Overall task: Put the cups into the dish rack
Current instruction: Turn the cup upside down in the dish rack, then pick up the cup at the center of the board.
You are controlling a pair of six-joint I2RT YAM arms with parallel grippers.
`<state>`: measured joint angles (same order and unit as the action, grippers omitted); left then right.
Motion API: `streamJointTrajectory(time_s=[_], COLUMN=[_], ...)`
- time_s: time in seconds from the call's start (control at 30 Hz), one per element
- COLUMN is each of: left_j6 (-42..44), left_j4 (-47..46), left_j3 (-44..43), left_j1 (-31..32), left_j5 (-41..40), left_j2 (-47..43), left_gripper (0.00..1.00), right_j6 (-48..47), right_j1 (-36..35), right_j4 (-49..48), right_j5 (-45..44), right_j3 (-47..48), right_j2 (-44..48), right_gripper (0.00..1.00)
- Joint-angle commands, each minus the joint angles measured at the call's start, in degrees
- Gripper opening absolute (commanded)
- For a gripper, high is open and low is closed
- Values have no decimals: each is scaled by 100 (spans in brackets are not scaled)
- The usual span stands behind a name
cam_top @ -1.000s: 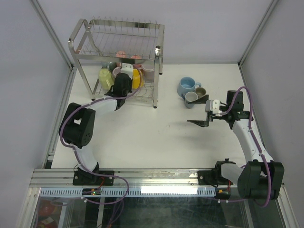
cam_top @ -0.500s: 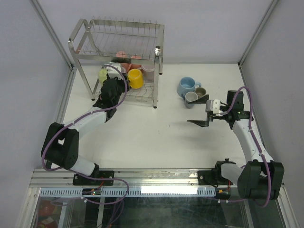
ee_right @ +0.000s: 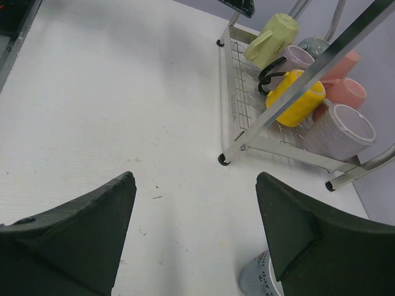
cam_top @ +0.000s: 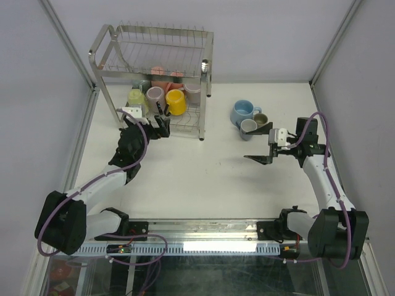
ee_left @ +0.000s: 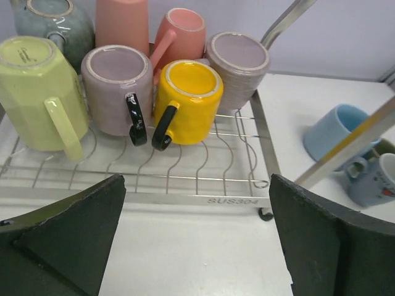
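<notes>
The chrome dish rack (cam_top: 99, 54) stands at the far left. Its lower tier holds several cups: pale green (ee_left: 34, 86), lilac (ee_left: 114, 86), yellow (ee_left: 188, 98), mauve (ee_left: 237, 61), two pink ones and a grey one behind. My left gripper (cam_top: 148, 121) hangs open just in front of the rack's near edge (ee_left: 185, 198), with nothing between its fingers. On the table lie a light blue cup (cam_top: 244, 112), a grey cup (cam_top: 249, 127) and an olive cup (cam_top: 261, 119). My right gripper (cam_top: 260, 145) is open and empty just near of them, the grey cup (ee_right: 259, 277) beside its right finger.
The rack's upper tier (cam_top: 157, 43) carries nothing and overhangs the cups. The rack's front right leg (cam_top: 202, 137) stands between the two grippers. Enclosure walls and frame posts close in the left, right and far sides.
My left gripper has opened and drawn back out of the rack's lower tier toward the near side, and the lilac cup now shows beside the yellow one. The right arm has barely moved.
</notes>
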<state>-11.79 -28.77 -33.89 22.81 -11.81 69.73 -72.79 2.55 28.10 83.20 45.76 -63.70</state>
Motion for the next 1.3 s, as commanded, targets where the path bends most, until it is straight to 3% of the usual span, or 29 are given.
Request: streamJointTrajectory(time_s=[0.0,0.17,0.33,0.5,0.6,0.83,1.07,1.27], left_j6=[-701,-1247,-1875,-2419,-2574,-2722,-2789,-2863], left_j4=[-652,-770,-834,-1077,-1189,-1289,-1226,-1296], left_j3=[497,1016,1530,1967,2106,2124,2203,2316], left_j1=[-31,-46,-39,-39,-39,-37,-40,-39], left_j5=[415,983,1562,1997,2058,2173,2157,2148], left_j2=[-699,-1169,-1549,-1800,-1870,-1841,-1965,-2001], left_gripper=[99,99,99,99,99,99,99,99], right_j6=[250,870,2513,3613,4269,5813,7480,7728], right_j1=[107,193,210,164,75,-401,-741,-867], right_j4=[-250,-536,-1093,-280,190,-60,-511,-459], right_j5=[43,-340,-1264,-2627,-3512,-5839,-7274,-7765], right_j3=[157,259,612,1728,2317,2685,2670,2846], right_j2=[55,47,-237,-1066,-1598,-2442,-2799,-3144], right_gripper=[82,82,82,78,70,63,63,57])
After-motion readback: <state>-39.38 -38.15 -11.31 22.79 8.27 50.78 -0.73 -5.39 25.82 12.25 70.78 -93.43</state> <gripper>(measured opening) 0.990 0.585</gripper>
